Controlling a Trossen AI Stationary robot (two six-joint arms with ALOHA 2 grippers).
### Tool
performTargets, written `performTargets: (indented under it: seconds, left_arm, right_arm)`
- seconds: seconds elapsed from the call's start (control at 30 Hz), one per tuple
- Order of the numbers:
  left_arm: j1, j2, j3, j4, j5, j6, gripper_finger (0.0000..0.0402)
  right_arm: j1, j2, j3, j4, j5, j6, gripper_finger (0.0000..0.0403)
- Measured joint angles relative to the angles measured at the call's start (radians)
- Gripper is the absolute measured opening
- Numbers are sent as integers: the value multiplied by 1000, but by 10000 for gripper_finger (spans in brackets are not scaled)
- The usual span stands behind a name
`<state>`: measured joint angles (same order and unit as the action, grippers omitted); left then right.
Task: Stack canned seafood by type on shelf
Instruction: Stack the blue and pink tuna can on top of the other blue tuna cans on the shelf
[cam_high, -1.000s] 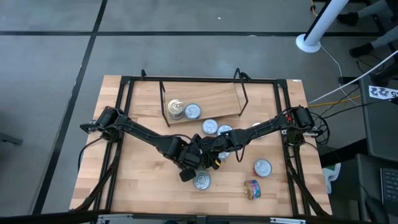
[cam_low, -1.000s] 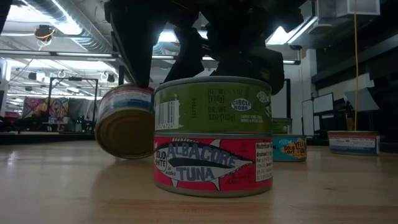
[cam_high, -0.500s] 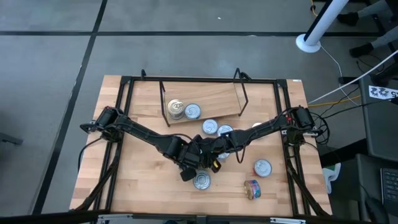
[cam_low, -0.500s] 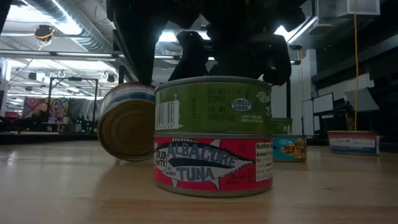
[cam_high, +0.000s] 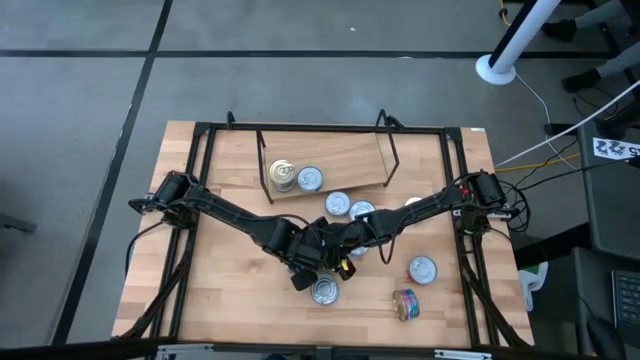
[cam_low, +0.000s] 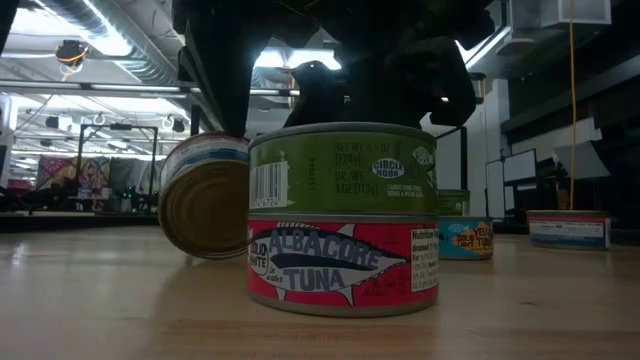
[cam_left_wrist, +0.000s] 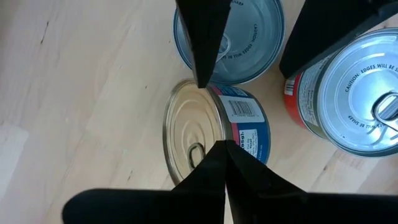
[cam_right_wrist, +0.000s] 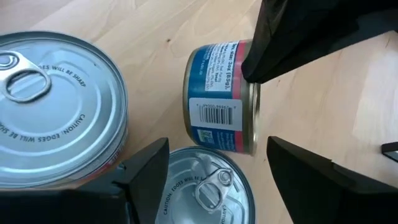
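A blue-and-red can (cam_left_wrist: 214, 134) with a gold lid lies on its side on the table, its side wall on the wood; the low view shows its gold lid (cam_low: 205, 200). My left gripper (cam_left_wrist: 224, 148) is shut and points down onto it. My right gripper (cam_right_wrist: 217, 146) is open, slanting down from the table's right. Its fingers stand on either side of an upright silver-lidded can (cam_right_wrist: 205, 186) next to the lying can. Whether they touch either can, I cannot tell. The shelf (cam_high: 345, 155) stands at the far side, with two cans (cam_high: 296, 178) at its left end. My left gripper presses its shut fingertips (cam_right_wrist: 249, 73) on the lying can's side wall (cam_left_wrist: 244, 134), close to the gold-lid rim. It comes from above, pointing steeply down. The can stays on its side on the table.
A green can stacked on a red tuna can (cam_low: 340, 220) stands near the front, by the grippers. A red can (cam_right_wrist: 56, 106) stands close beside my right fingers. More cans are scattered: two (cam_high: 350, 207) before the shelf, one upright (cam_high: 422, 268), one on its side (cam_high: 405, 303). Black rails (cam_high: 200, 160) frame the table.
My right gripper has rolled about its own pointing line while staying in place, still open around the silver-lidded can.
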<state>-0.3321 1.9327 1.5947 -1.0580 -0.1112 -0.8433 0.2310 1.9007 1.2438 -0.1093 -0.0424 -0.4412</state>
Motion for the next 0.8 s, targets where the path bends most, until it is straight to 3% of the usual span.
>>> performTargets:
  seconds: [0.57, 0.8]
  left_arm:
    - [0, -1, 0, 20, -8, -11, 0]
    - [1, -1, 0, 21, -8, -14, 0]
  right_arm:
    - [13, 0, 0, -31, 141, 37, 271]
    - [13, 0, 0, -56, 152, 44, 271]
